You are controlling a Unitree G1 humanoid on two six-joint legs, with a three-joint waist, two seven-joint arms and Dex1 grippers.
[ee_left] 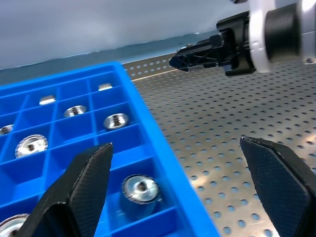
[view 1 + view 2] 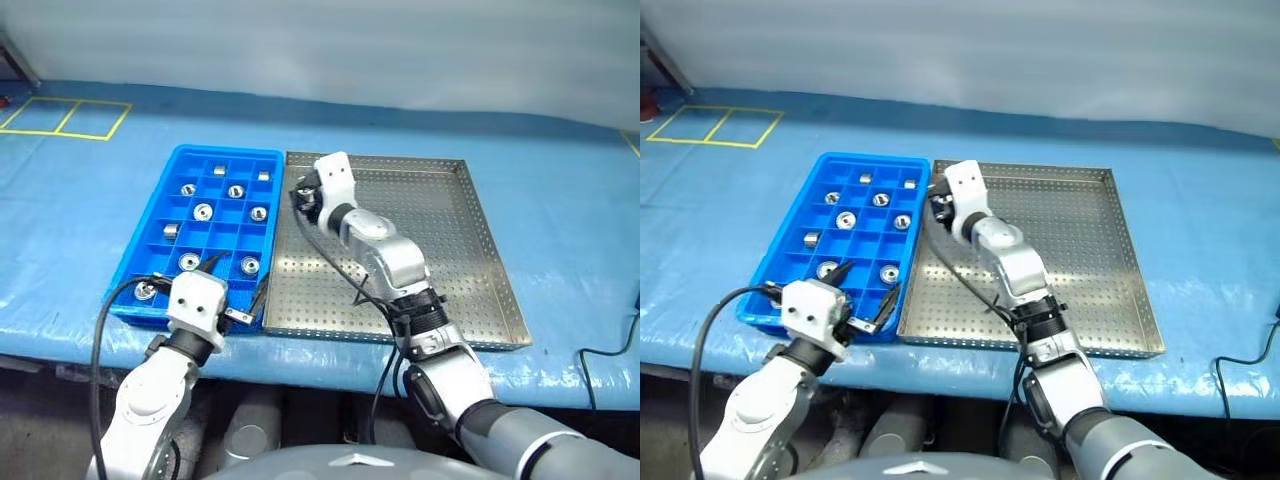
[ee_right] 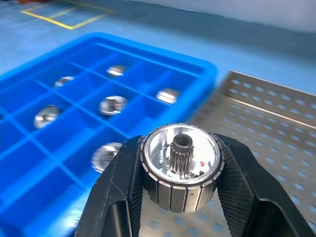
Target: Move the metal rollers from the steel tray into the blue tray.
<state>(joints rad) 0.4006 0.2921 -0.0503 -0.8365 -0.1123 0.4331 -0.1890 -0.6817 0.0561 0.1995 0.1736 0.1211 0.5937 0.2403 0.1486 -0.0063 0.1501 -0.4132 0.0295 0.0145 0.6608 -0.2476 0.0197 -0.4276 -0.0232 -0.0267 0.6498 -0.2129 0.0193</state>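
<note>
A: Right end effector (image 3: 180, 197) first. We see its two black fingers (image 3: 118, 192) clamped on one metal roller (image 3: 180, 165), knurled side against the pads, toothed centre hub facing the wrist camera. Agreed?

B: Agreed, gripping that roller. In the head view we place the right end effector (image 2: 300, 196) over the far left corner of the steel tray (image 2: 480, 250), just beside the blue tray (image 2: 150, 240), lifted off the perforated floor.

A: Left end effector (image 1: 182, 182)?

B: Wide open, nothing between its fingers (image 1: 81, 185). We see it hovering at the near edge of the blue tray, close to where the two trays meet.

A: The rest of the metal rollers (image 2: 203, 211)?

B: We count about nine in the blue tray, each in its own square compartment, spread from far row to near row. Some lie flat with the hole up, a couple lie on their sides. We spot no loose ones on the steel tray floor.

A: Trays?

B: Side by side, long edges touching or nearly, we cannot tell which, on the blue-covered surface (image 2: 560, 200). Blue tray is on the robot's left. Yellow tape outlines (image 2: 65, 117) sit far left on the cover.
</note>
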